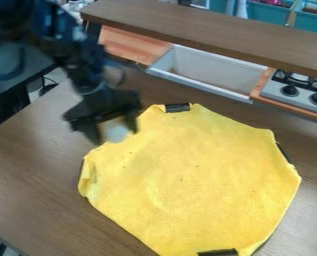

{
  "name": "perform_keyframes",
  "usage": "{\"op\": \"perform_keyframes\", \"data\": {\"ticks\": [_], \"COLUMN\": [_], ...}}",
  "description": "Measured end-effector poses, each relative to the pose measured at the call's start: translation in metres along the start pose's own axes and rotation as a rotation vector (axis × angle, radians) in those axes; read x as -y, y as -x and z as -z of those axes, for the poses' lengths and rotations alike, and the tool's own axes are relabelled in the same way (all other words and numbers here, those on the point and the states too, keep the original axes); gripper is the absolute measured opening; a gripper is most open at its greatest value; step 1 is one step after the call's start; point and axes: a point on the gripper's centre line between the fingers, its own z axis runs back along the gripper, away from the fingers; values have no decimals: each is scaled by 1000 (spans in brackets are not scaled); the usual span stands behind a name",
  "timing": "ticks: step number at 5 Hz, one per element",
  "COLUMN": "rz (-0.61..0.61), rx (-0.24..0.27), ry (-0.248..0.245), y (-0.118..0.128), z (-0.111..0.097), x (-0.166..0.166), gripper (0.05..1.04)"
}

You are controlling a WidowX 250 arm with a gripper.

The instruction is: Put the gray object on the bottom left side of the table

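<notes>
The black gripper (113,132) is hanging over the upper left edge of a yellow cloth (194,175), and the small, rounded, pale gray object (116,134) is showing right at its lower end, though the blur is hiding whether the pincer is clamping on it, so I cannot tell. The cloth is lying spread on the brown table (34,175), with one dark strip (178,107) sitting at its top edge and another (217,252) at its bottom edge. Behind it, a pale basin (207,72) is sitting just left of a toy stove (294,90).
</notes>
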Motion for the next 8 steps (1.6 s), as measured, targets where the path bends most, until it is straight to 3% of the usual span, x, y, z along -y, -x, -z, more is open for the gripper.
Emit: {"op": "perform_keyframes", "data": {"ticks": [1,2,3,5,6,7,8], "rz": [11,39,104,151,139,137,144], "rx": [-3,-17,-39,-117,-141,-150,-162], "ry": [-42,-54,-45,-93,-113,-113,-87], "y": [-3,-1,7,21,13,16,20], "z": [6,6,8,34,44,46,41], "x": [-47,-89,-105,-122,-119,-117,-109], "gripper": [858,858,858,858,917,1001,1001]}}
